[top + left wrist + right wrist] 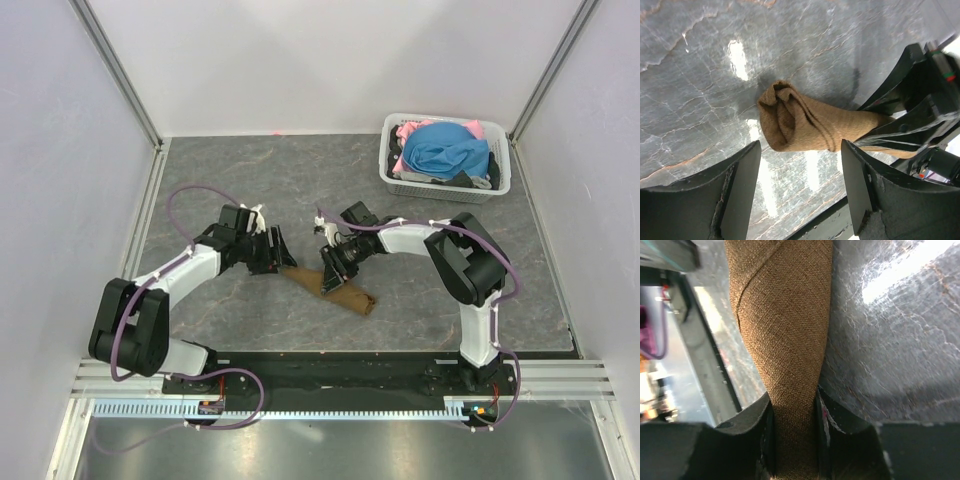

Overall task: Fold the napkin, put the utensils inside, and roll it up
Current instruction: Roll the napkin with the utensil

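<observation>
Left fingers (pixel 740 190) spread wide — right fingers (pixel 757 440) pinched close together, both held low, angled inward.

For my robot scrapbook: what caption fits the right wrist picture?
Right pincer squeezes the rolled brown napkin; grey table behind.

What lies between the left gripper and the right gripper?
The rolled napkin, clearest in the left wrist view; the right gripper is shut on it, the left gripper open near its end.

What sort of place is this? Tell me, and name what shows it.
Most likely a robot lab test cell, not a home: plain white walls on aluminium frame posts, two arms bolted at the table edge, and a basket of clothes.
</observation>
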